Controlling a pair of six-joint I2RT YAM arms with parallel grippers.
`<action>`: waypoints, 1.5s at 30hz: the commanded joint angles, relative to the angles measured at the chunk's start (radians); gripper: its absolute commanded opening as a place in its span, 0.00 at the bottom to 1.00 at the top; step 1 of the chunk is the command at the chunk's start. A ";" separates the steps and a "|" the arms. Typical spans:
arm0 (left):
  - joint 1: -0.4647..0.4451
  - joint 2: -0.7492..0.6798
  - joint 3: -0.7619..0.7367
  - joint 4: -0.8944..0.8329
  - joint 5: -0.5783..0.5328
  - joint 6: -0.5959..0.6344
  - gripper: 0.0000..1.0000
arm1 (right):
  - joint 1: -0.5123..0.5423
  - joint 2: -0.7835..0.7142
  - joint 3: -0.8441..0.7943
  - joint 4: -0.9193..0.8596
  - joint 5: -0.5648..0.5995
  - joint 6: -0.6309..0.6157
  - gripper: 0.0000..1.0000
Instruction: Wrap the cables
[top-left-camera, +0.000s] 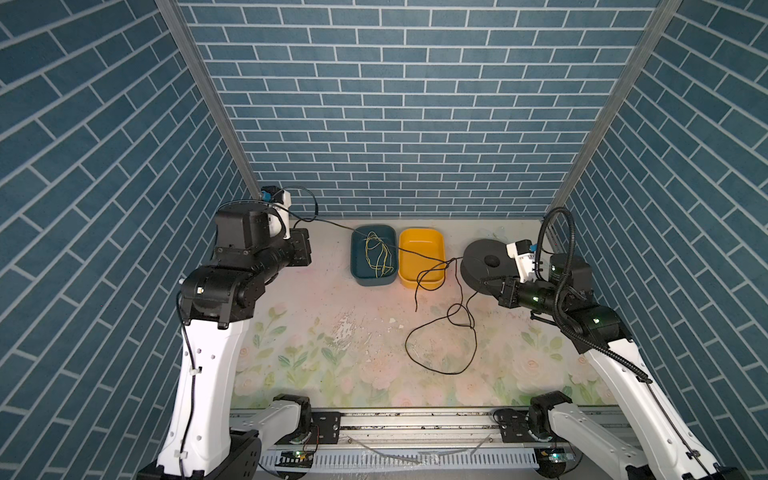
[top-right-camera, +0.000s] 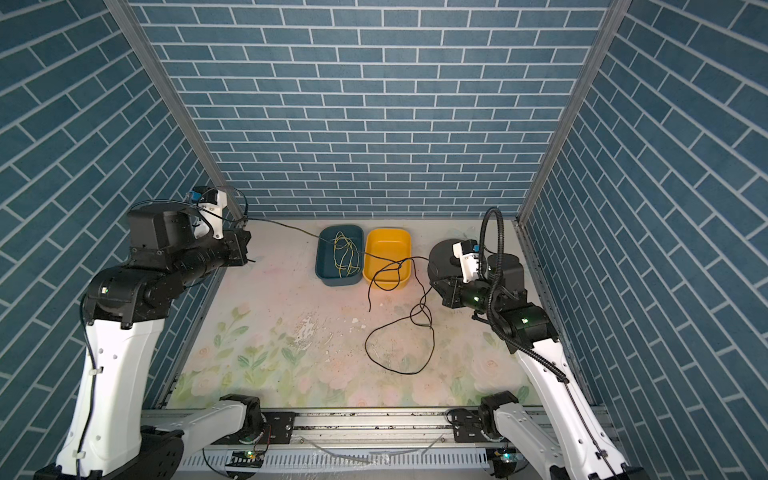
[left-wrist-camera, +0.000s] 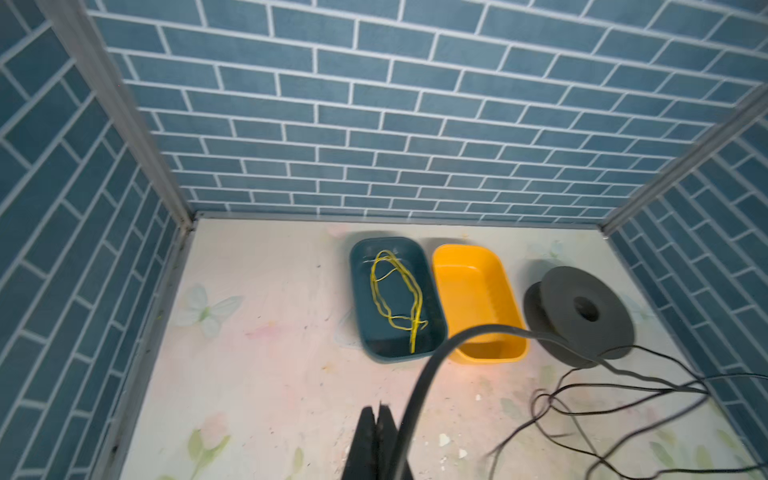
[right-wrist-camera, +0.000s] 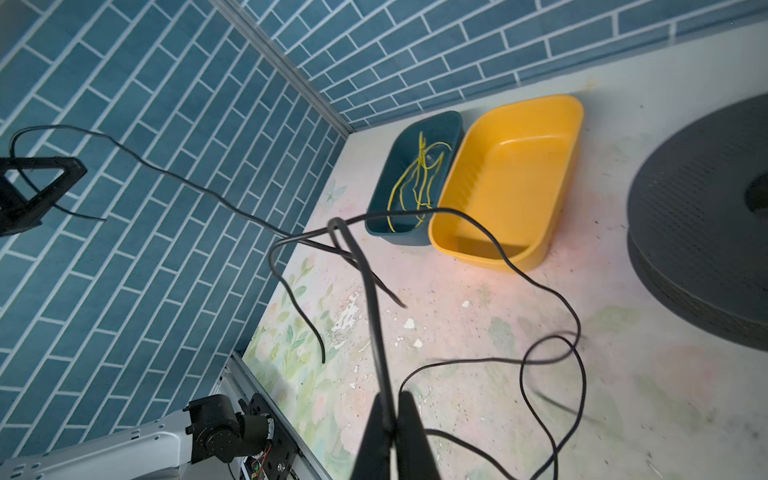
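**Tabletop** (top-left-camera: 332, 353) – floral print, scuffed; carries all items below.

**Spool** (top-left-camera: 478, 257) – black, lying on one flange at far R, just behind R tool. Prob. the core the cable is meant to go round. No turns visible on it, so the wrap is judged barely begun.

**Yellow tray** (top-left-camera: 415, 266) – empty, centre-back, just beside blue tray. A cable strand crosses above it w/o lying in it.

**Blue tray** (top-left-camera: 374, 281) – holds yellow-green wire (top-left-camera: 376, 257) in a loose tangle; not part of the job.

**Cable** (right-wrist-camera: 375, 332) – thin black cord.
- One span hangs in air betw. both tools, passing over the trays.
- The rest lies in slack loops on tabletop near R arm, w/ one free end in front of yellow tray.
- Span prob. lifted to draw out slack & open the loops before winding.

**R tool** (right-wrist-camera: 390, 399) – jaws fully closed, cable pinched betw. tips. Sits just in front of spool, handy for feeding.

**L tool** (left-wrist-camera: 379, 411) – jaws closed tip to tip, raised at far-L corner. Cable runs alongside the fingers & round the tool. Seems gripped further back, since the span hangs from it; exact contact unclear.
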 joint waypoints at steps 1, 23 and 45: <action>0.041 -0.004 -0.025 -0.040 -0.075 0.027 0.00 | -0.109 0.007 -0.008 -0.081 0.005 0.047 0.00; 0.223 -0.035 -0.087 0.006 -0.032 -0.006 0.00 | -0.643 0.076 0.043 -0.162 0.353 0.083 0.00; 0.233 -0.102 -0.238 0.383 0.717 -0.244 0.00 | -0.514 0.102 -0.105 -0.055 0.047 0.006 0.84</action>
